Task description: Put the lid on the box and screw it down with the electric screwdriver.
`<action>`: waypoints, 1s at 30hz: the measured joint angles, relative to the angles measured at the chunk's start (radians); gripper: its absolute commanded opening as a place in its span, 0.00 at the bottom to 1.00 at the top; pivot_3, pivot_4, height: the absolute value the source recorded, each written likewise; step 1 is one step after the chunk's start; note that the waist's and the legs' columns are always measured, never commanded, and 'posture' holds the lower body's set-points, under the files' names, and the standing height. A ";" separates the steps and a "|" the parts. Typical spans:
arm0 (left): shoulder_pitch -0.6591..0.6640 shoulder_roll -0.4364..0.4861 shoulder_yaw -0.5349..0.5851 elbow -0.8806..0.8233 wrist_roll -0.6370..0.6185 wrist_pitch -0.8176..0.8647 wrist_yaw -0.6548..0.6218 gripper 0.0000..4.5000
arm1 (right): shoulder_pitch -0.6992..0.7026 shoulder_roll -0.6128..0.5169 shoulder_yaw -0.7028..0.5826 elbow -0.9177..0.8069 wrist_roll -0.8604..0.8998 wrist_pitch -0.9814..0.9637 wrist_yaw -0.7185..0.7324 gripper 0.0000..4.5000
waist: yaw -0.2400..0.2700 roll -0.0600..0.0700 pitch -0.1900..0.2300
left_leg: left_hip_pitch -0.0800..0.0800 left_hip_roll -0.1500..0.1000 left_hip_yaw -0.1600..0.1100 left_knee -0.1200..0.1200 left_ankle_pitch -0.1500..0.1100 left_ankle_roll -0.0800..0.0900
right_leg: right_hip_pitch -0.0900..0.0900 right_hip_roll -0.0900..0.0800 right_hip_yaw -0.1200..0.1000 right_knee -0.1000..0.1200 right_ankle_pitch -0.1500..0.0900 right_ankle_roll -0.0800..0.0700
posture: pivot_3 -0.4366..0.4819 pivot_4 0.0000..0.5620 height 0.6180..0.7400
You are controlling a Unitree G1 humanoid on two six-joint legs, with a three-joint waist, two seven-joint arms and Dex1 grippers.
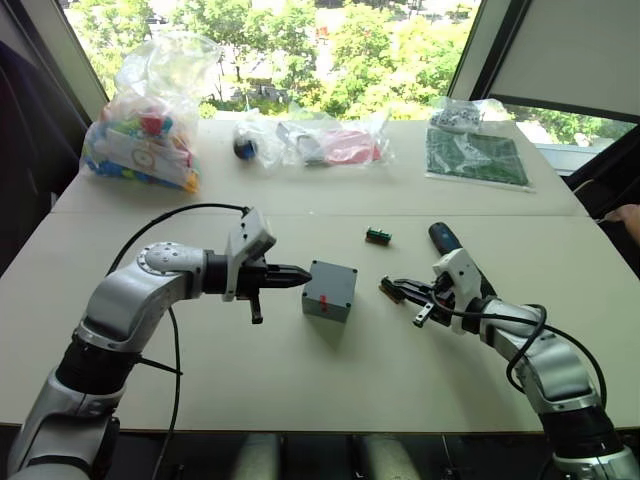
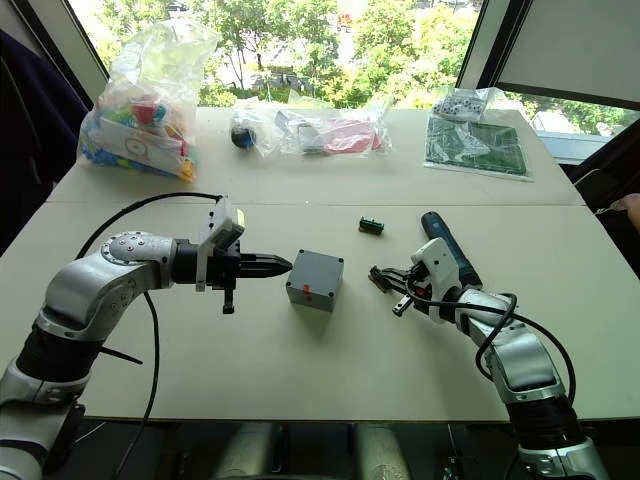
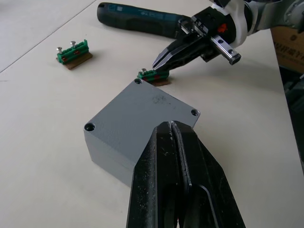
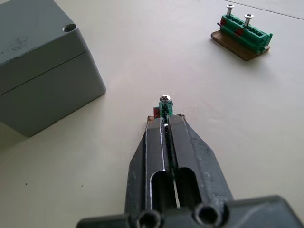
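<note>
Lid's on the box [image 1: 330, 289], screws next

Our left gripper [image 3: 172, 130] has its fingers pinched together near the box edge; our right gripper [image 4: 165, 124] nips a green screw block [image 4: 164, 109]. Electric screwdriver [image 1: 446, 241] lies behind; we'd steady the box first.

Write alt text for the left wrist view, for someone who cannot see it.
The left gripper, shut, points at a grey box with its lid on, standing on a pale table. Beyond it the right gripper closes on a small green block, with the electric screwdriver lying behind and a second green block off to one side.
</note>
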 measured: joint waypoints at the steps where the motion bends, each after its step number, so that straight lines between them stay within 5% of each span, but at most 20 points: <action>1: 0.000 0.000 0.000 0.000 0.000 0.000 0.001 0.00 | 0.000 0.000 0.002 0.000 -0.001 -0.002 0.001 0.00 | 0.000 0.000 0.000 | 0.000 0.000 0.000 0.000 0.000 0.000 | 0.000 0.000 0.000 0.000 0.000 0.000 | 0.48 0.27 1.00; 21: 0.000 -0.007 0.010 0.042 0.001 -0.019 0.005 0.00 | 0.009 0.000 -0.047 -0.113 0.044 0.039 -0.030 0.00 | 0.000 0.000 0.000 | 0.000 0.000 0.000 0.001 0.000 0.000 | 0.000 0.000 0.000 0.001 0.001 0.000 | 0.48 0.27 1.00; 30: 0.037 0.066 0.082 0.052 -0.014 -0.014 -0.010 0.00 | -0.134 0.064 0.039 -0.237 0.105 0.107 -0.024 0.00 | -0.015 0.000 0.000 | 0.000 0.002 -0.001 0.000 0.000 0.000 | -0.001 0.001 -0.001 0.002 0.001 0.000 | 0.48 0.27 1.00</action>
